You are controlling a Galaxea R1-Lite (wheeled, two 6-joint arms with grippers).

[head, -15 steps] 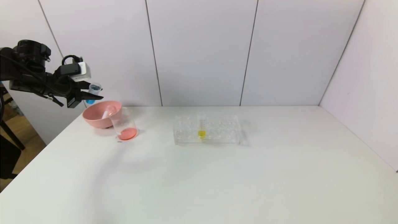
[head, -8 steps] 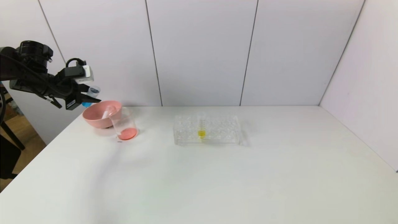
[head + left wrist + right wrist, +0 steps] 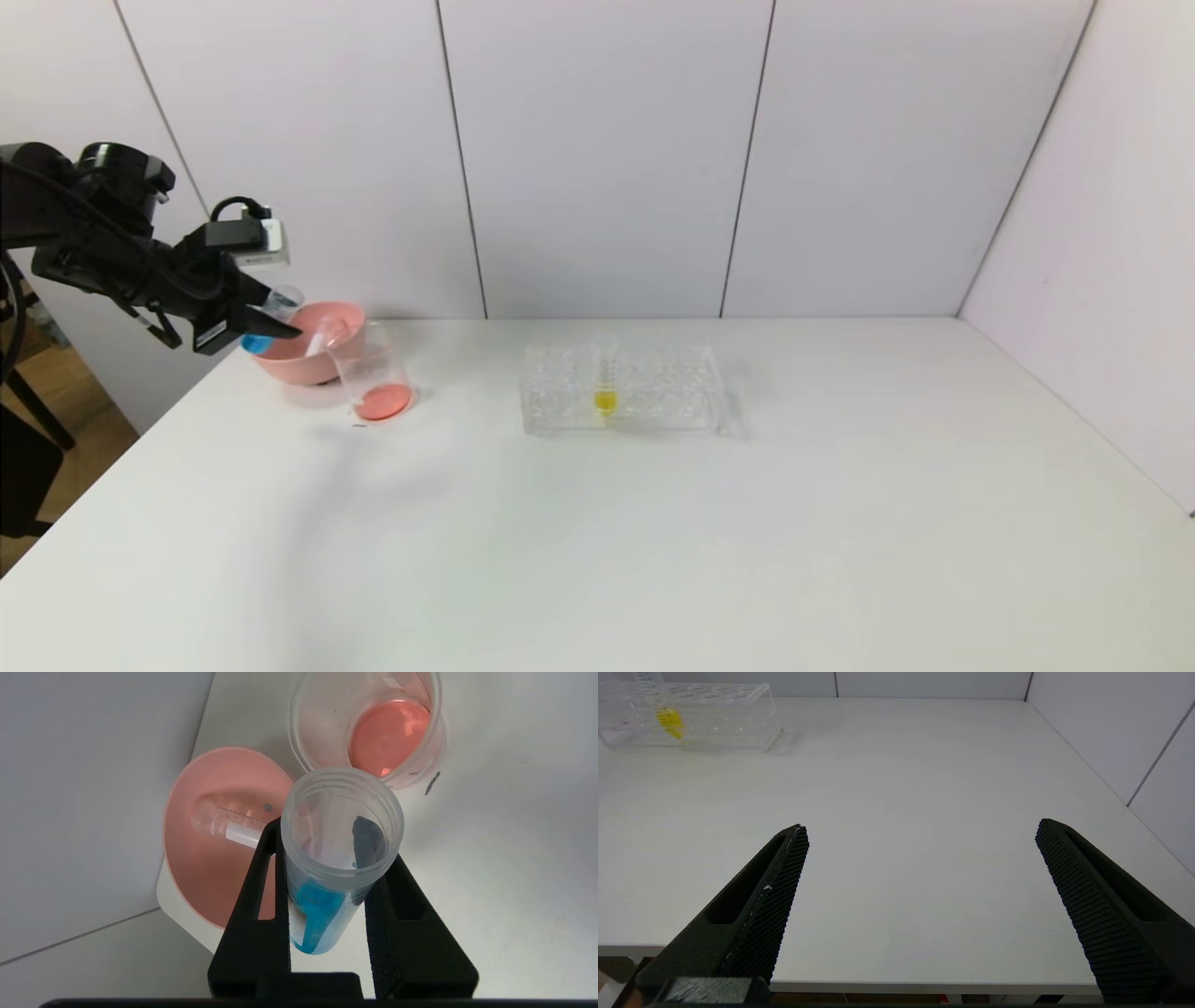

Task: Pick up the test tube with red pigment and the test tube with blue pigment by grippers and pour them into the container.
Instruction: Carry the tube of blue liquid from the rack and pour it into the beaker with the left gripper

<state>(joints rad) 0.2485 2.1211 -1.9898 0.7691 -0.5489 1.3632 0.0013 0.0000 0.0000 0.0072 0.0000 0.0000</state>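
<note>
The black left gripper (image 3: 271, 324) with the small white-grey box on top is lower than a second ago, and a little nearer the round pink bowl (image 3: 280, 359); its pointed tips, which hung clear above the bowl's rim, now overlap that rim in the head view; the slim clear test tube with bright blue liquid (image 3: 264, 320) clamped between its jaws comes down with it, so that its blue end, earlier seen above the bowl against the wall, now sits level with the bowl's left edge; the black arm behind the gripper sinks too, its round joint lower against the wall panel.
</note>
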